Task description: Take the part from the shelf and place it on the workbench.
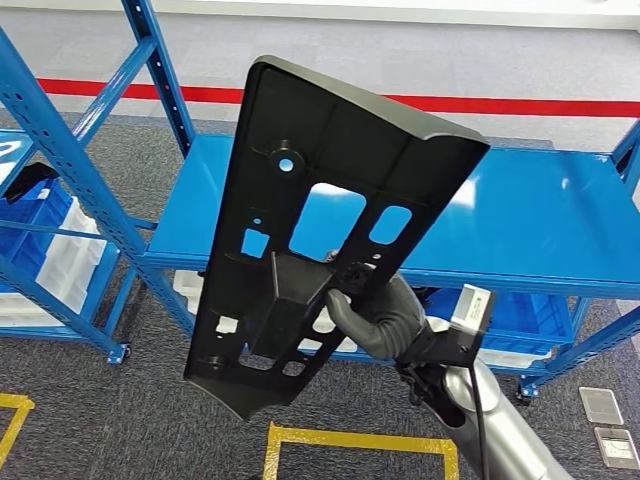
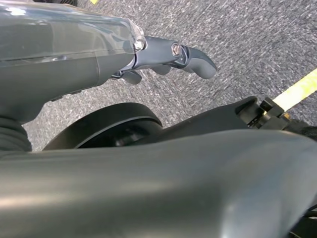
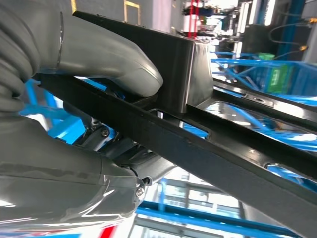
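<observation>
We note the right hand [image 1: 375,318] gripping the black part [image 1: 317,200] near the middle of its right long edge; its long axis tilts up over the blue shelf [image 1: 528,215] (left hand [image 2: 176,57] holds nothing, hanging low).

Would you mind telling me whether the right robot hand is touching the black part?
Touching. The right wrist view shows the robot hand clamped on the part, thumb on one face, fingers on the other.

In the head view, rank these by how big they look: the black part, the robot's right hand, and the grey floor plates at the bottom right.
1. black part, though it is nearest the camera
2. right hand
3. grey floor plates
</observation>
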